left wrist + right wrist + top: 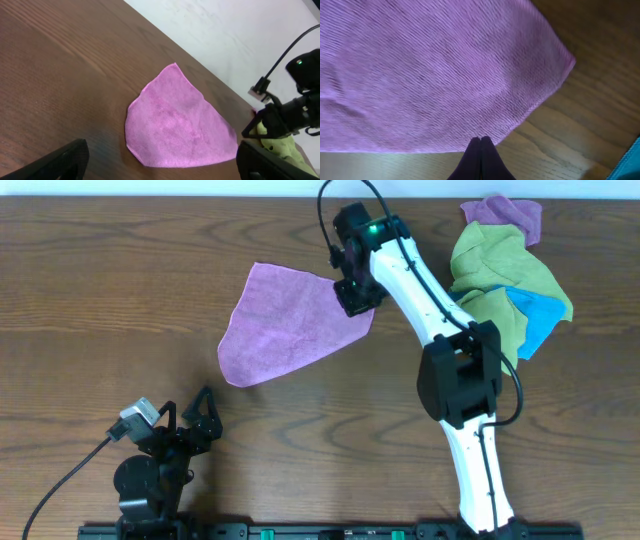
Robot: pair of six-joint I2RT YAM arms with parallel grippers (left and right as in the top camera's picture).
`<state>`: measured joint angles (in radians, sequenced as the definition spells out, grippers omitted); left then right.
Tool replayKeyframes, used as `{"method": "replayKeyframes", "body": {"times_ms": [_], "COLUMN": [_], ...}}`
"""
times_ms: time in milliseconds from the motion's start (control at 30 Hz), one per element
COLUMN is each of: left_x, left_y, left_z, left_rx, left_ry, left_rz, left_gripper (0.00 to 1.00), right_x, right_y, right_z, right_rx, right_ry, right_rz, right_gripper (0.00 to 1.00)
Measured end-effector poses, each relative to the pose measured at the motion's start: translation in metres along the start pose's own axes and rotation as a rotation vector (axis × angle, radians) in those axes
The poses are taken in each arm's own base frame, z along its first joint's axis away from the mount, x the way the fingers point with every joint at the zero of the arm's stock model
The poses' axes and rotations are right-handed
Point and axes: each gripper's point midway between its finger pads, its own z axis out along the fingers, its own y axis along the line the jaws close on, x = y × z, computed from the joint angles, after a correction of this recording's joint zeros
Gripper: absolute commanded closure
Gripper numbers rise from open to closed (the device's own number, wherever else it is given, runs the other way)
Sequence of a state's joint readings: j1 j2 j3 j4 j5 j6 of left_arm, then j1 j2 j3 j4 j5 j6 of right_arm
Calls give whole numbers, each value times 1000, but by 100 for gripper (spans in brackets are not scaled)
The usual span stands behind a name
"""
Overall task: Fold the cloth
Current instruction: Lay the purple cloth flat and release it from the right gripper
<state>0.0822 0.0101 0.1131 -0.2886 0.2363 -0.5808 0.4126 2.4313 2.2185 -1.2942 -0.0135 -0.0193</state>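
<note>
Right jaws shut above cloth (445, 75) near edge | left jaws apart, well clear of cloth

soft, even light falls from above on the dark brown wooden surface (100, 300), leaving only faint shadows. the overhead view is sharp. in the left wrist view the black left claw (162, 150) is blurred and the white wall (240, 30) washes out. the soft lilac-purple microfibre cloth (430, 75) shows crisp weave.
</note>
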Motion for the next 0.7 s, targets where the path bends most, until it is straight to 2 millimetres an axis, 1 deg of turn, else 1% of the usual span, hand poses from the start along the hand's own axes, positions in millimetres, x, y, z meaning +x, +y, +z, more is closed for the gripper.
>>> {"method": "replayKeyframes", "body": {"times_ms": [167, 367, 433, 533, 633, 700], "left_x": [0, 0, 0, 0, 0, 0], "left_y": [0, 0, 0, 0, 0, 0], "left_z": [0, 0, 0, 0, 0, 0], "left_rx": [0, 0, 0, 0, 0, 0], "left_ry": [0, 0, 0, 0, 0, 0], "left_rz": [0, 0, 0, 0, 0, 0], "left_gripper": [5, 5, 5, 5, 5, 5], "right_x": [-1, 2, -3, -15, -27, -34], "right_y": [0, 0, 0, 0, 3, 6], "right_z": [11, 31, 35, 37, 37, 40], "right_rx": [2, 2, 2, -2, -19, -36], "right_ry": [-8, -4, -26, -80, -127, -153], "right_rz": [-1, 0, -1, -2, -8, -13], "right_gripper": [99, 99, 99, 99, 99, 99]}}
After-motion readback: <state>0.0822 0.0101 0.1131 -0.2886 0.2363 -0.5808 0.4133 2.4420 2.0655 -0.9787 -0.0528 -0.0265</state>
